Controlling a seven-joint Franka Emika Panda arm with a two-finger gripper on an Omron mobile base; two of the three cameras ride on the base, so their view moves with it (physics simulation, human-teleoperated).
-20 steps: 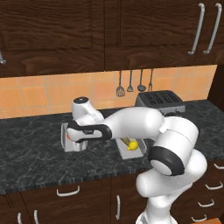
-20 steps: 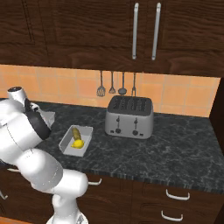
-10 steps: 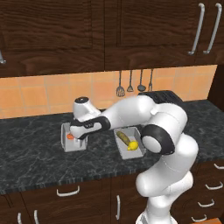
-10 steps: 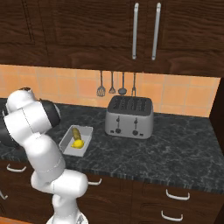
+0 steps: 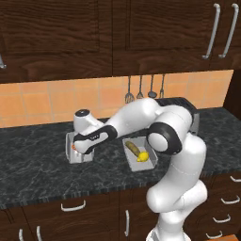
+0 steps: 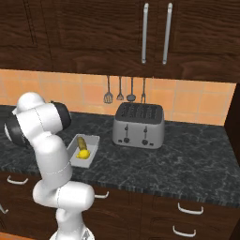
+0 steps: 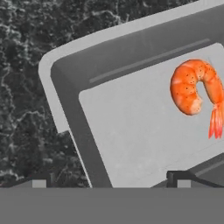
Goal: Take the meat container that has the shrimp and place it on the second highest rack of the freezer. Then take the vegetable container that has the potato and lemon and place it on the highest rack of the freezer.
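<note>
The two-finger claw (image 7: 111, 177) is held spread wide just above the shallow grey rectangular meat tray (image 7: 65, 94), where a curled orange-pink shrimp (image 7: 195, 89) lies. This tray rests on the dark speckled stone worktop (image 5: 33, 164). Apart from it, a second grey tray (image 5: 151, 157) holds a brown potato (image 5: 132, 148) and what appears to be a yellow lemon (image 5: 142, 156).

Claw (image 7: 109, 177) wide open, arm low.

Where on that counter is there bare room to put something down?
The dark counter is bare right of the toaster, and also left of the shrimp tray out to the frame edge. It is crowded in the middle: the arm and open gripper hang over the shrimp tray, with the potato-and-lemon tray close by.
</note>
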